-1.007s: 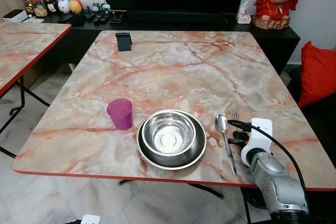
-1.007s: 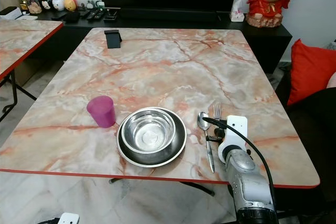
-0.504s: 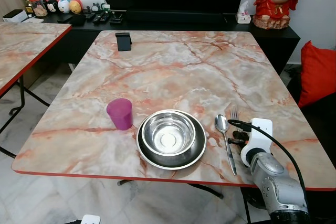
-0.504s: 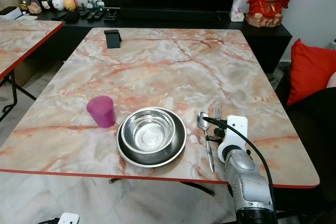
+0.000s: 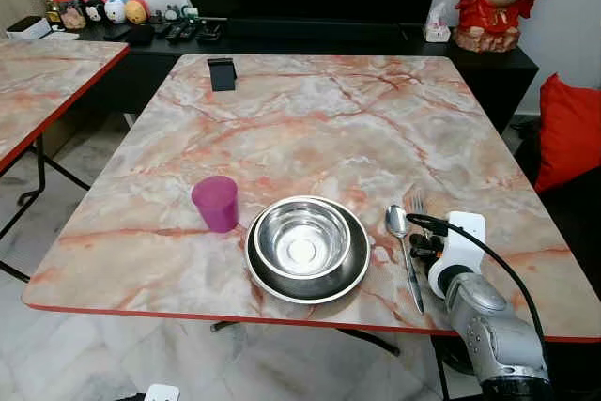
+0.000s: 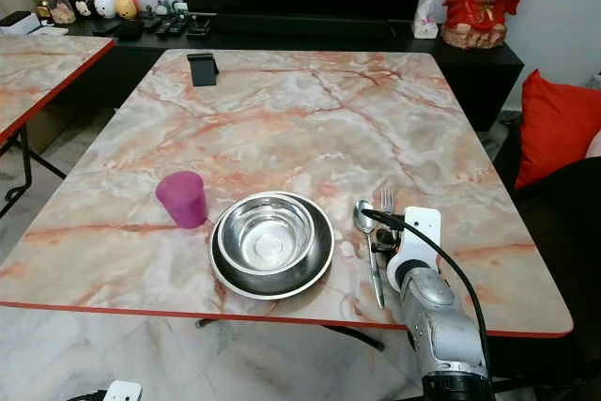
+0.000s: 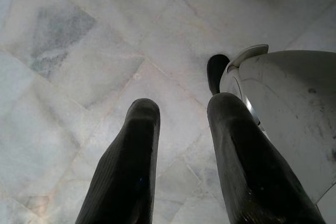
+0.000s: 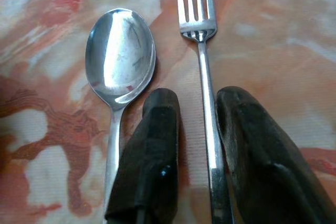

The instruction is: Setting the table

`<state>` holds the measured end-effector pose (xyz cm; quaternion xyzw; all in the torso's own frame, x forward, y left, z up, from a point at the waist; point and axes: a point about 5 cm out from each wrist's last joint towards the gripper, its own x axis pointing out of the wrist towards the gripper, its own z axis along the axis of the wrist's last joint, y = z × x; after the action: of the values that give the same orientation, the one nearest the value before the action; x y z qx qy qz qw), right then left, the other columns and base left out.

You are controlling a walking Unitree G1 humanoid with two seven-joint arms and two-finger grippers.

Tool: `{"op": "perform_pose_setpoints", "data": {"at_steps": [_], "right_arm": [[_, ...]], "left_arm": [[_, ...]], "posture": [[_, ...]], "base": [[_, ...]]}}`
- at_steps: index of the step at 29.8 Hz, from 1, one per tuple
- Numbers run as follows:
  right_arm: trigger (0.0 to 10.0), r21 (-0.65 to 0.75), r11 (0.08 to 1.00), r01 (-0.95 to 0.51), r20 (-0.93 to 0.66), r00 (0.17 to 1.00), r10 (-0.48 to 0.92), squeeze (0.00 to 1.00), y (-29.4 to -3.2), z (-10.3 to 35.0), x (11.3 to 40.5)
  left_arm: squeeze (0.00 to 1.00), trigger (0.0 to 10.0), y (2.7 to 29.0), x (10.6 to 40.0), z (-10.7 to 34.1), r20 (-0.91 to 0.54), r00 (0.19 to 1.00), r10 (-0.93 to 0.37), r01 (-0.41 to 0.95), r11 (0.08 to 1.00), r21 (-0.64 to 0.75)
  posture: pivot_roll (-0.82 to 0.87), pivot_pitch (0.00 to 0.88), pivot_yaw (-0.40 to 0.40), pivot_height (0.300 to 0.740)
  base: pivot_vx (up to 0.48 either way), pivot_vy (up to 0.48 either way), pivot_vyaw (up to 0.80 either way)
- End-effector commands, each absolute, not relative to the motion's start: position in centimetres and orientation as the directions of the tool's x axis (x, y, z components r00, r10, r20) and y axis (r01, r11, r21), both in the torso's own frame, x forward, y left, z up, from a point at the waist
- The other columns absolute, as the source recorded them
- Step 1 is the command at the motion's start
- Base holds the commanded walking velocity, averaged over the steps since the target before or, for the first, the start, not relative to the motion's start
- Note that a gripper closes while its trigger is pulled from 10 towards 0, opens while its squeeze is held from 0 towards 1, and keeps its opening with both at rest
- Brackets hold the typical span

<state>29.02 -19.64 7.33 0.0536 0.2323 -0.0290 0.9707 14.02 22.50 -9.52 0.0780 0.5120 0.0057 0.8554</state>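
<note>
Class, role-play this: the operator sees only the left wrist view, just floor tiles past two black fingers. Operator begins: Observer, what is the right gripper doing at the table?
Observer: The right gripper is down at the fork, one finger on each side of its handle.
Operator: Anything beside that fork?
Observer: A spoon lies alongside it, bowl facing up.
Operator: What else is set?
Observer: A steel bowl sits in a plate, with a pink cup on the plate's left.

Right arm [image 5: 488,331] extended forward and low, wrist tilted down. Right gripper [image 8: 197,145] down at the surface, fingers [image 8: 155,150] parted, one to each side of a slim handle. Left gripper [image 7: 181,156] hangs idle, pointing downward, fingers apart.
</note>
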Motion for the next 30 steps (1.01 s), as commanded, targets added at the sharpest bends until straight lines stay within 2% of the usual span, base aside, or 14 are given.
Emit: {"op": "perform_pose_setpoints", "data": {"at_steps": [1,2,3,4,5,6,7,10,23,25,30], "right_arm": [[10.0,0.099,0.991,0.09,-0.47,0.882,-0.033,0.78,-19.6,7.0,29.0],[10.0,0.093,0.99,0.102,-0.457,0.888,-0.049,0.65,-19.7,7.2,29.1],[10.0,0.093,0.99,0.102,-0.457,0.888,-0.049,0.65,-19.7,7.2,29.1],[10.0,0.093,0.989,0.114,-0.441,0.896,-0.061,0.14,-19.9,7.5,29.2],[10.0,0.093,0.989,0.114,-0.441,0.896,-0.061,0.14,-19.9,7.5,29.2],[10.0,0.02,0.99,0.138,-0.384,0.915,-0.12,0.0,-20.6,8.5,29.6],[10.0,-0.03,0.987,0.158,-0.338,0.927,-0.159,0.0,-21.2,9.2,29.8],[10.0,0.027,0.983,0.184,-0.287,0.943,-0.168,0.0,-21.4,10.2,30.1],[10.0,0.061,0.975,0.212,-0.074,0.975,-0.208,0.0,-21.5,13.1,30.5],[10.0,-0.011,0.969,0.246,0.061,0.968,-0.245,0.0,-21.7,14.8,30.2],[10.0,-0.06,0.965,0.256,0.162,0.956,-0.243,0.0,-21.0,15.7,28.9]], "left_arm": [[0.0,10.0,22.8,13.6,-9.6,-0.882,0.461,0.101,0.073,0.986,0.151],[0.0,10.0,22.8,13.6,-9.6,-0.882,0.461,0.101,0.073,0.986,0.151],[0.0,10.0,22.8,13.6,-9.6,-0.882,0.461,0.101,0.073,0.986,0.151],[0.0,10.0,22.8,13.6,-9.6,-0.882,0.461,0.102,0.073,0.986,0.152],[0.0,10.0,22.8,13.6,-9.6,-0.882,0.461,0.102,0.073,0.986,0.152],[0.0,10.0,22.8,13.6,-9.6,-0.881,0.461,0.102,0.072,0.986,0.152],[0.0,10.0,22.8,13.6,-9.6,-0.881,0.461,0.102,0.072,0.986,0.152],[0.0,10.0,22.8,13.6,-9.6,-0.881,0.462,0.102,0.072,0.986,0.151],[0.0,10.0,22.7,13.6,-9.6,-0.881,0.462,0.1,0.07,0.986,0.149],[0.0,10.0,22.8,13.7,-9.6,-0.879,0.467,0.102,0.064,0.987,0.148],[0.0,10.0,22.9,13.7,-9.6,-0.876,0.471,0.1,0.065,0.987,0.148]], "posture": [[0.04,0.0,0.0,0.707],[0.04,0.0,0.0,0.707],[0.04,0.0,0.0,0.707],[0.04,0.0,0.0,0.707],[0.04,0.0,0.0,0.707],[0.04,0.0,0.001,0.707],[0.04,0.0,0.001,0.707],[0.04,0.0,0.001,0.707],[0.04,0.0,0.0,0.707],[0.04,0.0,0.002,0.707],[0.04,0.0,0.006,0.707]], "base": [[0.0,0.0,0.0],[0.0,0.0,0.0],[0.0,0.0,0.0],[0.0,0.0,0.0],[0.0,0.0,0.0],[0.0,0.0,0.0],[0.0,0.0,0.0],[0.0,0.0,0.0],[0.0,0.0,0.0],[0.0,0.0,0.0],[0.0,0.0,0.0]]}}
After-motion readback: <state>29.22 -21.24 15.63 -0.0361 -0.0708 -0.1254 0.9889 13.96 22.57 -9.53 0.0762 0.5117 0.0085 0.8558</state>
